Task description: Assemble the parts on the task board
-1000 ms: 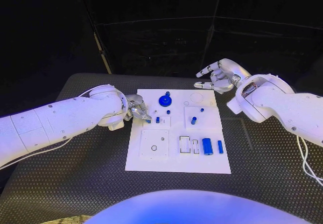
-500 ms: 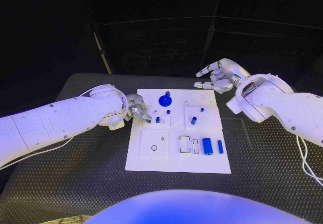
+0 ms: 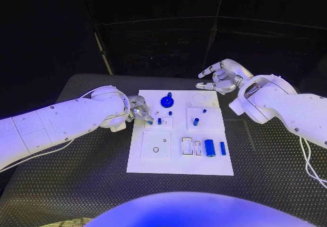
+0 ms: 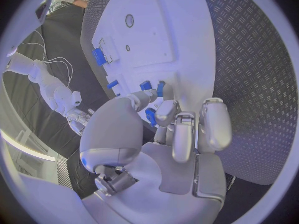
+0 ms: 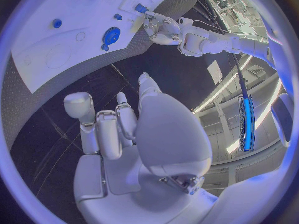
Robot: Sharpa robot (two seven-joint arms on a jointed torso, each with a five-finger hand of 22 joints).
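Now the white task board (image 3: 180, 163) lies flat in the middle of the black bench (image 3: 68, 189). The left robot hand (image 3: 140, 111) sits at the board's left edge, its fingertips (image 4: 163, 112) closed round a small blue peg (image 3: 150, 122) just beside another small blue peg (image 3: 159, 121) standing in the board. The right robot hand (image 3: 219, 78) hovers off the board's far right corner, holding nothing, fingers loosely apart. On the board, a round blue knob (image 3: 167, 101) stands near the far edge, a little blue stud (image 3: 170, 113) just nearer than it. Toward the right are a short blue pin (image 3: 195, 122) and a tiny blue dot (image 3: 204, 111). Near the front lie a blue cylinder (image 3: 210, 148) and, just beside it, a thin blue bar (image 3: 223, 148).
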